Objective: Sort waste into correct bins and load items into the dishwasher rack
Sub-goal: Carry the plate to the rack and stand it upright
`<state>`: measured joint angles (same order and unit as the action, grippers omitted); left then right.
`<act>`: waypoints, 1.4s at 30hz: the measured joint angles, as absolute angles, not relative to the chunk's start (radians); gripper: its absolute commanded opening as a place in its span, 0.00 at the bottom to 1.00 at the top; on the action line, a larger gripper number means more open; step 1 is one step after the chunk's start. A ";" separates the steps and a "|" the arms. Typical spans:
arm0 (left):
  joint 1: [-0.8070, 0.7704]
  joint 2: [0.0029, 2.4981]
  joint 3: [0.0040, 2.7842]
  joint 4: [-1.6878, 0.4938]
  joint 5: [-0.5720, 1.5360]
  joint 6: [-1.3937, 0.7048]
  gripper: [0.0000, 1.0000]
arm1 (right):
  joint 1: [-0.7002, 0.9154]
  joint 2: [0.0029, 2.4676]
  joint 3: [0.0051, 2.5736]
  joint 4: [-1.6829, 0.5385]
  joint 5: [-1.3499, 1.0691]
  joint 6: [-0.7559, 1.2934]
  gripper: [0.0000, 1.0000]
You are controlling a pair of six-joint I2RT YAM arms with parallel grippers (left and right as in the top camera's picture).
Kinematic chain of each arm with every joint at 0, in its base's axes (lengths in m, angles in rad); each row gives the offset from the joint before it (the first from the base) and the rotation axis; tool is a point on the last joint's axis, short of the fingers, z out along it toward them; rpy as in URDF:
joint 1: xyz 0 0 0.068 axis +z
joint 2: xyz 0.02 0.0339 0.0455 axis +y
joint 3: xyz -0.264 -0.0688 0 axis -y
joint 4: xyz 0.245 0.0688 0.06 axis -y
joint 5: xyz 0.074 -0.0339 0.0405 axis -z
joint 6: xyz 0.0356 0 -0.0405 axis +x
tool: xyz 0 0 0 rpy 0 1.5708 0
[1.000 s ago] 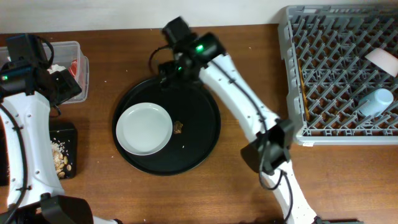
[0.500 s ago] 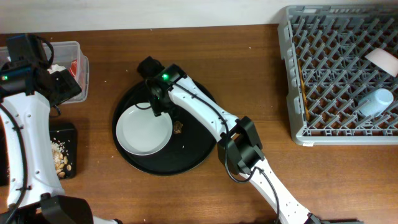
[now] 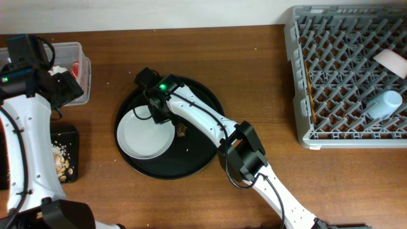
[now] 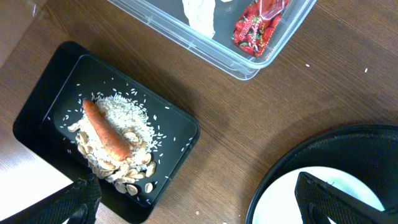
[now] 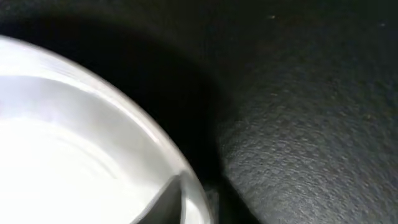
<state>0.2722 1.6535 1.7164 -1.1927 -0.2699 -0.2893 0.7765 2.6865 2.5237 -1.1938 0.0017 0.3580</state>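
Observation:
The white plate [image 3: 143,135] lies on the left half of the round black tray [image 3: 203,143]. My right gripper [image 3: 154,112] is down at the plate's upper right rim. In the right wrist view the plate [image 5: 74,143] has its rim between the jaws of my right gripper [image 5: 196,208], one finger [image 5: 165,202] inside. A small dark brown bit [image 3: 182,130] sits beside the plate. My left gripper [image 4: 202,199] hangs open and empty between the black bin [image 4: 37,106] and the tray. The bin holds a carrot [image 4: 106,134] and rice [image 4: 134,115].
The clear tub [image 4: 249,65] holds a red wrapper [image 4: 255,28] and white tissue [image 4: 200,14]. The grey dishwasher rack [image 3: 299,76] at the right carries a light-blue cup [image 3: 386,104], chopsticks [image 3: 310,89] and a white object [image 3: 389,62].
My right arm swung from the tray's far edge down onto the plate's rim, and its jaws closed there. The left arm stayed still.

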 measured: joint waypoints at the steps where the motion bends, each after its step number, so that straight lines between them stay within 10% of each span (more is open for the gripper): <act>1: 0.272 1.654 1.716 -1.193 -0.270 -0.289 0.99 | 0.772 2.683 2.524 -1.200 -0.007 0.348 0.04; 9: 0.272 1.654 1.716 -1.193 -0.270 -0.289 0.99 | 0.661 2.542 2.502 -1.237 -0.028 0.351 0.04; 25: 0.272 1.654 1.716 -1.193 -0.270 -0.289 0.99 | -0.216 2.121 2.503 -1.413 0.613 0.284 0.04; 42: 0.272 1.654 1.716 -1.193 -0.270 -0.289 0.99 | -0.270 2.333 2.502 -1.137 0.475 -0.073 0.04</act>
<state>0.2722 1.6535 1.7164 -1.1927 -0.2699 -0.2893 -0.2699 2.3333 2.5015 -1.1370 0.4751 -0.0731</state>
